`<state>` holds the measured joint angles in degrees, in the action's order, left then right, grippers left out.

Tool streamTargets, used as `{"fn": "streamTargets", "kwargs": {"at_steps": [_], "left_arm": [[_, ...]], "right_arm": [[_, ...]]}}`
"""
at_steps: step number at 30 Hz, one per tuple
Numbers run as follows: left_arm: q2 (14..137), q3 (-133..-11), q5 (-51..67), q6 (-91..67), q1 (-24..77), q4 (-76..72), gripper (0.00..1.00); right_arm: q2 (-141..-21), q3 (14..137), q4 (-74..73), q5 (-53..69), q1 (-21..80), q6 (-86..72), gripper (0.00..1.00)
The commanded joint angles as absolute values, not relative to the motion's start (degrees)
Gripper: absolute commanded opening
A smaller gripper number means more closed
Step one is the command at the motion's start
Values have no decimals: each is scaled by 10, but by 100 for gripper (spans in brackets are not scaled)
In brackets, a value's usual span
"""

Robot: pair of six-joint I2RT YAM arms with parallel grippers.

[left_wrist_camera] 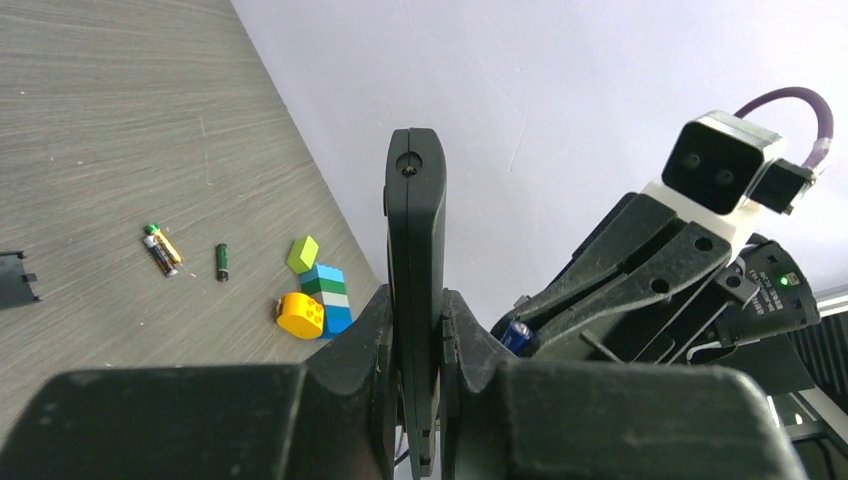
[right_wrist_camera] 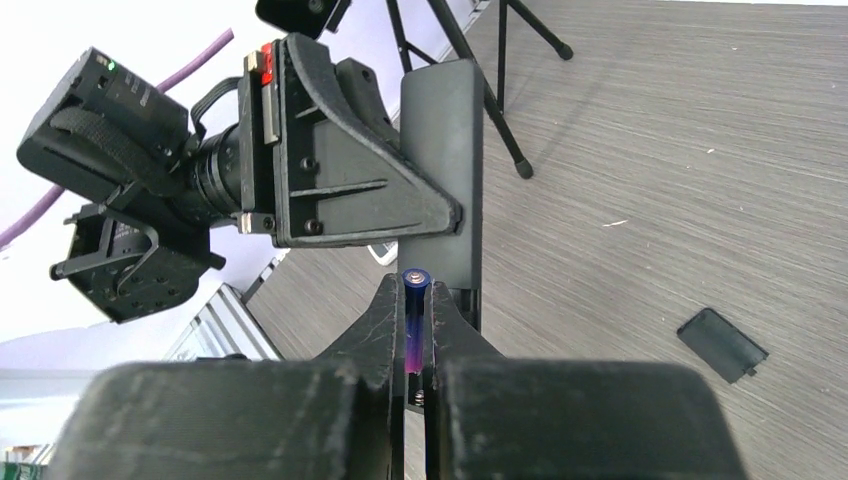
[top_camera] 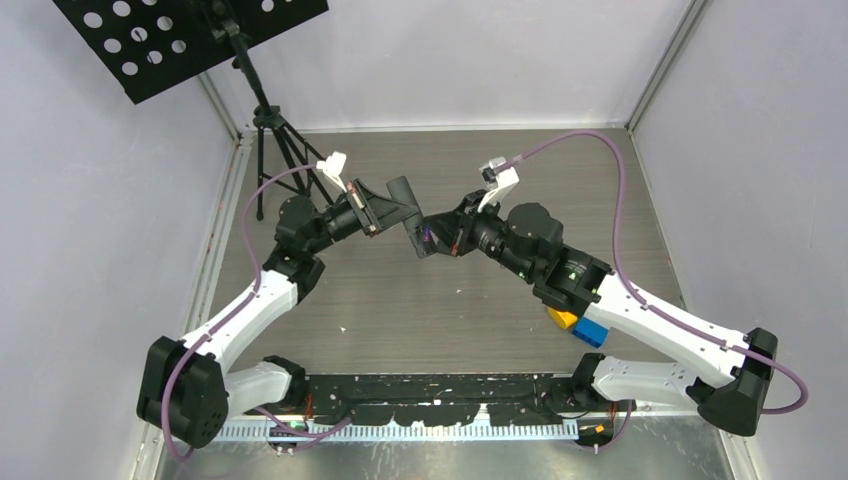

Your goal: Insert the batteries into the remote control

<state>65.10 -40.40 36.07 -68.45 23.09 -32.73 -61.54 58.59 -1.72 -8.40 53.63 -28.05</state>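
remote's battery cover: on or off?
Off. The battery cover lies flat on the table, apart from the remote, which is held up off the surface.

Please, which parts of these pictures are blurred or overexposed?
Left wrist view: the left gripper's fingers are soft and dark close to the lens, the remote control sharp, the wall bright. Right wrist view: the battery is sharp. Top view: even light, faint shadows.

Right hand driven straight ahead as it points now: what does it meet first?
The remote control, held in the left hand, right ahead. The purple-blue battery in the right hand would likely touch it first; the gap is unclear.
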Motion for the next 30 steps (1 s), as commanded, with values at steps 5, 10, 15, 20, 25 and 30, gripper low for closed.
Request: {"fn": "streamTargets", "kwargs": {"at_steps": [5,10,15,20,25,30], "left_arm": [[641,-440,372,-722,227,-354,0],[641,-443,376,-731,227,-356,0],[641,-449,383,-728,227,-358,0],[648,-454,385,-758,227,-376,0],[651,-466,387,-779,227,-393,0],[652,-469,387,-767,227,-388,0]], "right_arm": [[-628,597,-14,-83,553,-235,1],[-636,600,-29,-76,556,-215,1],[-640,604,-51,-58,557,-207,3],[-647,603,-69,-23,557,-207,4],[-646,587,-72,-8,558,-215,6],[-650,592,-90,-24,558,-225,6]]}}
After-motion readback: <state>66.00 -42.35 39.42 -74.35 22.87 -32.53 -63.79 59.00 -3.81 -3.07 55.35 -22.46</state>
